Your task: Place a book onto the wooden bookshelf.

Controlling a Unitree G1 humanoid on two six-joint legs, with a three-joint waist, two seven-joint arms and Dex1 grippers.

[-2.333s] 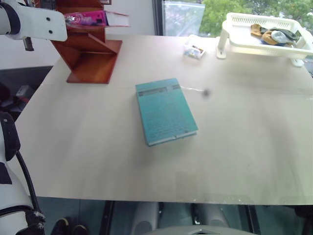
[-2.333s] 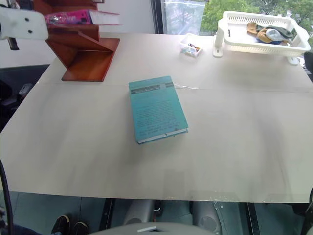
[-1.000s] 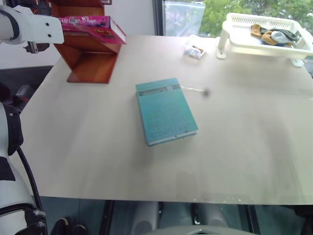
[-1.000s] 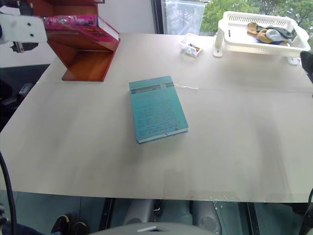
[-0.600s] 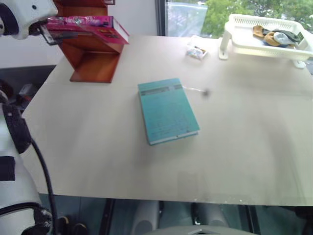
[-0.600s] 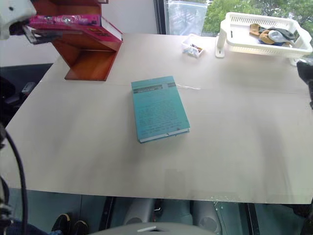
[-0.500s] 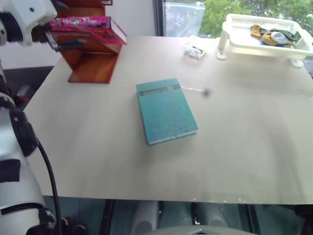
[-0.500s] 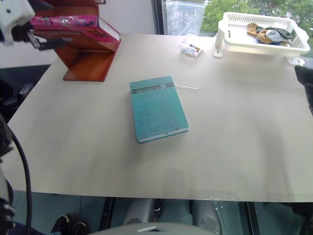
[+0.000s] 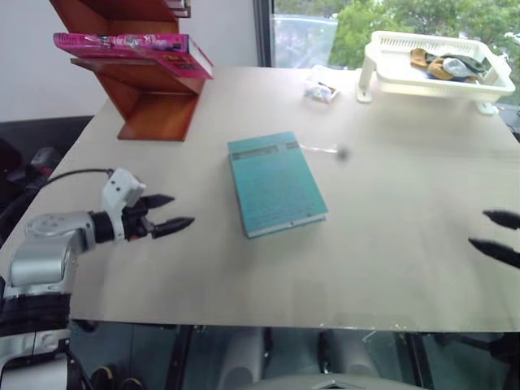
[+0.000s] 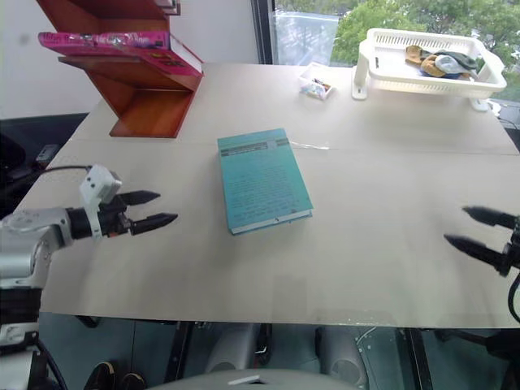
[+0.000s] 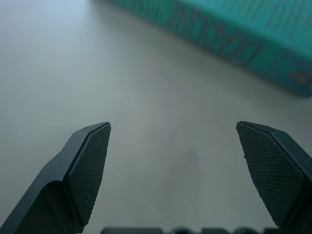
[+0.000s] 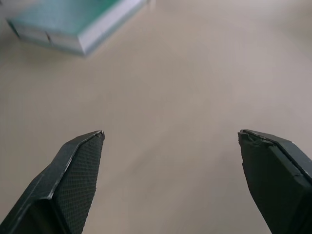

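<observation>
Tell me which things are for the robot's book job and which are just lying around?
For the job: pink book, lying on the wooden bookshelf.

Just lying around: teal book, white basket with cloths inside, small packet, all on the table.

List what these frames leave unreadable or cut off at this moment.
- Bookshelf: upper tiers cut off by the top edge of both eye views.
- Pink book: lies on a ledge; cover text too small to read.
- Small packet by the basket: too small to identify.
- Basket contents: only a bunched-up heap, items not separable.
- Teal book: blurred and cropped in the left wrist view.
- Right gripper: its arm is cut off by the frame edge.
</observation>
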